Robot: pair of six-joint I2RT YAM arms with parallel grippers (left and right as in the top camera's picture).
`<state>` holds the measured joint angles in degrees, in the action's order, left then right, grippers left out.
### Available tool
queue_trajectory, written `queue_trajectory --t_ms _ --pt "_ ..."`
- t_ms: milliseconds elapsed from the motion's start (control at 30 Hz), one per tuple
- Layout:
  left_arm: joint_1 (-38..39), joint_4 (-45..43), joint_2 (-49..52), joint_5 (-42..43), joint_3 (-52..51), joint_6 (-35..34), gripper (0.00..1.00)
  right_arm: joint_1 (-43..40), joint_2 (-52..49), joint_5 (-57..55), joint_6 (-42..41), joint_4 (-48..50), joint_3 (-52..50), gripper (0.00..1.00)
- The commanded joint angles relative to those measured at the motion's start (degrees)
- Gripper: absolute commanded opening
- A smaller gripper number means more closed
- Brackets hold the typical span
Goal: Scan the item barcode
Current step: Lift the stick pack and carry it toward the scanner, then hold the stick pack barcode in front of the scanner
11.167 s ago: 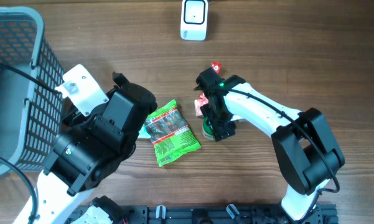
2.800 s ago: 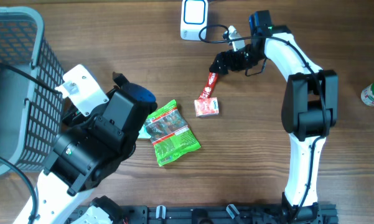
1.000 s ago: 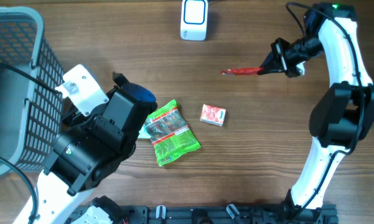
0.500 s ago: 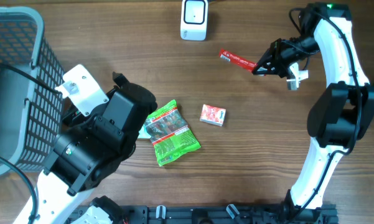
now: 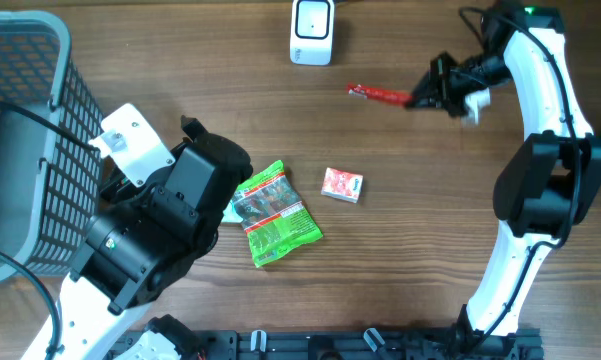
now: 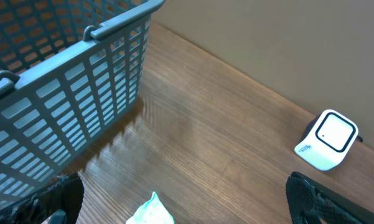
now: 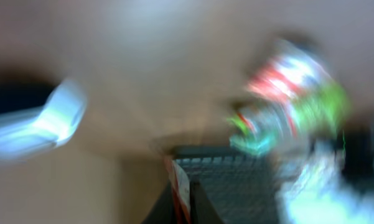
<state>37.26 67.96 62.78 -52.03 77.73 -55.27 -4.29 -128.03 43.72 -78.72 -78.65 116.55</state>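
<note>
Our right end effector (image 5: 422, 97), clamped on the red sachet (image 5: 378, 94), is the arm nearer the scanner (image 5: 311, 30); the sachet's long axis stretches toward the scanner.

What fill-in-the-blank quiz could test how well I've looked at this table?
1. The right gripper is shut on a thin ____ stick packet.
2. Seen from overhead, the green packet lies to the ____ of the small red box.
3. The left gripper is ____ and holds nothing.

Missing words: red; left; open.
</note>
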Motion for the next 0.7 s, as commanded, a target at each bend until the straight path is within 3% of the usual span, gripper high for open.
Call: queue_trajectory --t_ms 0,267,367,467,667 --pt "0.35 0.02 0.13 -1.36 -0.15 -0.70 1.00 2.36 0.31 2.64 34.97 10.69 0.17 0.04" --pt "0.35 0.02 0.13 -1.33 -0.15 -0.70 1.00 12.20 0.31 -3.65 36.52 43.30 0.17 0.04" --pt "0.35 0.02 0.13 -1.36 -0.15 -0.70 1.00 15.23 0.31 -14.99 28.94 55.01 0.17 0.04" --pt "0.35 0.02 0.13 -1.33 -0.15 -0.70 1.00 17.66 -0.07 -30.16 19.10 59.69 0.17 0.05" --pt "0.35 0.02 0.13 -1.33 -0.15 -0.70 1.00 19.34 -5.86 -36.17 11.78 70.69 0.15 0.04"
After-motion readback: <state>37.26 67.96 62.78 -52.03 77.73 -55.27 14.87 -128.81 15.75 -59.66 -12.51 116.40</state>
